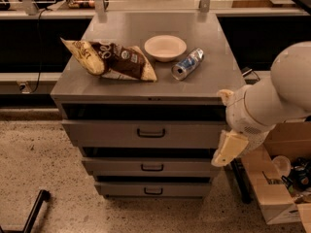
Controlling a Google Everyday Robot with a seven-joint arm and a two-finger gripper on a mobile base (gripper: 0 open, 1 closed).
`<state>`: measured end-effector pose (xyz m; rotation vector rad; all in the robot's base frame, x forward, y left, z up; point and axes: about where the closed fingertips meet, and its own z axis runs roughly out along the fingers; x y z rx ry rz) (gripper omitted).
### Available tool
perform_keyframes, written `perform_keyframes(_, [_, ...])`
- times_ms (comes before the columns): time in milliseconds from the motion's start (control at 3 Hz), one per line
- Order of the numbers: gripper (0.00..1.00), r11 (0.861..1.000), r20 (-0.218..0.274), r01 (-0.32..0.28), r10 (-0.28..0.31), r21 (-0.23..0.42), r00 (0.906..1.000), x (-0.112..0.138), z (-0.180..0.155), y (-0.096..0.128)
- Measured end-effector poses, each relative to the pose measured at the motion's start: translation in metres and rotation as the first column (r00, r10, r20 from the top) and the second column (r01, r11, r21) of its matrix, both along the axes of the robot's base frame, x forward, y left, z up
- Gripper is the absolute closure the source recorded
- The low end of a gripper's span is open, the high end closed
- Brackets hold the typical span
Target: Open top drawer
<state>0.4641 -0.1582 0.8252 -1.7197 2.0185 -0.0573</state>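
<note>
The top drawer point(107, 134) is the widest grey front under the cabinet top, with a small dark bar handle point(151, 133) at its centre. A dark gap shows above its front. My gripper point(227, 149) is the cream-coloured end of the white arm point(277, 98). It hangs at the cabinet's right front corner, level with the drawer's right end and well to the right of the handle. It touches nothing that I can see.
Two shorter drawers point(152, 167) point(153, 190) sit below. On the cabinet top point(209, 81) lie a brown chip bag point(109, 59), a white bowl point(165, 47) and a blue can point(187, 64). A cardboard box point(279, 188) with clutter stands on the floor to the right. A black bar point(34, 210) lies at lower left.
</note>
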Motion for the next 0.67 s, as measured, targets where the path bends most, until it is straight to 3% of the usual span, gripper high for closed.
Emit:
perform_keyframes(333, [0.0, 0.996, 0.095, -0.09, 0.087, 0.027, 0.9916, 0.0056, -0.0127, 0.0137])
perform_keyframes(667, [0.0, 0.987, 0.129, -0.163, 0.163, -0.013, 0.9782, 0.0064, -0.0124, 0.0158])
